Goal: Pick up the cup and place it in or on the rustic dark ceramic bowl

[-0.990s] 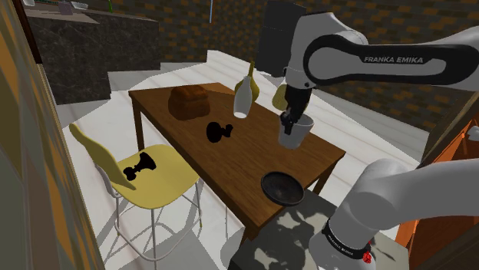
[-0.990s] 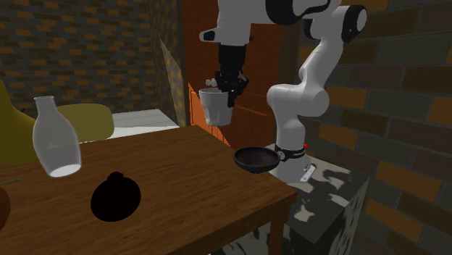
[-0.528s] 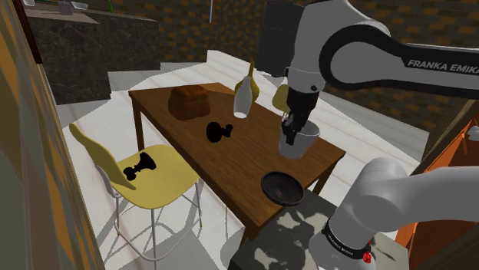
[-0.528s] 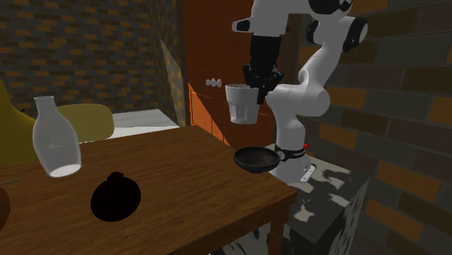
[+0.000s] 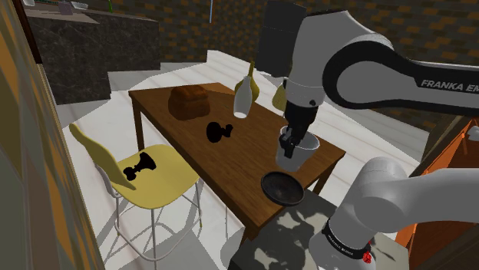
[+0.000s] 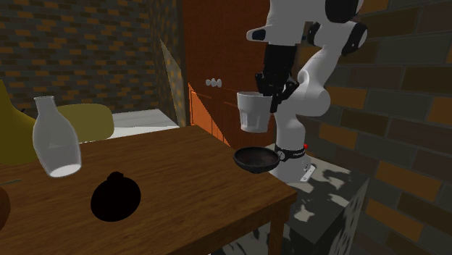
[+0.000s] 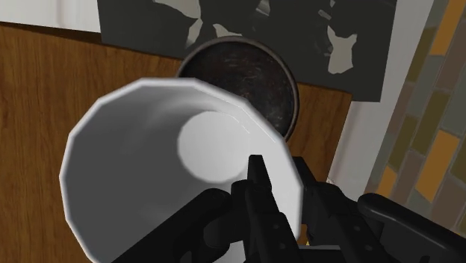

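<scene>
A plain white cup (image 5: 295,153) hangs in the air over the wooden table (image 5: 192,138), with my gripper (image 5: 292,139) shut on its rim. The cup (image 6: 254,113) is upright, a short way above the dark bowl (image 6: 254,159). That bowl (image 5: 282,188) sits on the table corner nearest the stand. Seen from the wrist, the cup's open mouth (image 7: 172,164) covers part of the dark bowl (image 7: 258,75) below, and one finger (image 7: 261,196) reaches inside the cup while the other is outside its wall.
A white bottle (image 5: 242,97), a brown chest-like box (image 5: 189,101) and a black object (image 5: 218,131) stand further along the table. A yellow chair (image 5: 146,172) with a black item on its seat is beside it. Brick walls surround the table.
The arm has carried the cup along the table toward the bowl's corner and slightly lower; it now hangs almost over the bowl.
</scene>
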You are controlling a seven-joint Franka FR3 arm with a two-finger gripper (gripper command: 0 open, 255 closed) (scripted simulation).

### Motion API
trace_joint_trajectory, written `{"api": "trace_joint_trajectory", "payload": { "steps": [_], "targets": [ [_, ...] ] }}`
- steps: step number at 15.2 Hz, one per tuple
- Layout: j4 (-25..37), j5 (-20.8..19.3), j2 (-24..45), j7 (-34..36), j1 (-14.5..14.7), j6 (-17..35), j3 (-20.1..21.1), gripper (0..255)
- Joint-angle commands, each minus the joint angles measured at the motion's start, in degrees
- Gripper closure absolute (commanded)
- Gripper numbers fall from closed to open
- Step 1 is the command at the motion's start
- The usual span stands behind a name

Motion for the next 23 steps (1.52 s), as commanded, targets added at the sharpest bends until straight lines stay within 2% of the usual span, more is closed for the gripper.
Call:
{"api": "trace_joint_trajectory", "payload": {
  "steps": [1, 13, 21, 22, 23],
  "targets": [
    [-1.70, 0.31, -0.24, 0.16, 0.19, 1.47, 0.30, 255],
    [-10.46, 2.20, 0.06, 1.06, 1.20, 10.42, 2.29, 255],
    [-10.46, 2.20, 0.06, 1.06, 1.20, 10.42, 2.29, 255],
    [-10.46, 2.20, 0.06, 1.06, 1.20, 10.42, 2.29, 0],
    [-10.46, 2.20, 0.06, 1.06, 1.20, 10.42, 2.29, 0]
  ]
}}
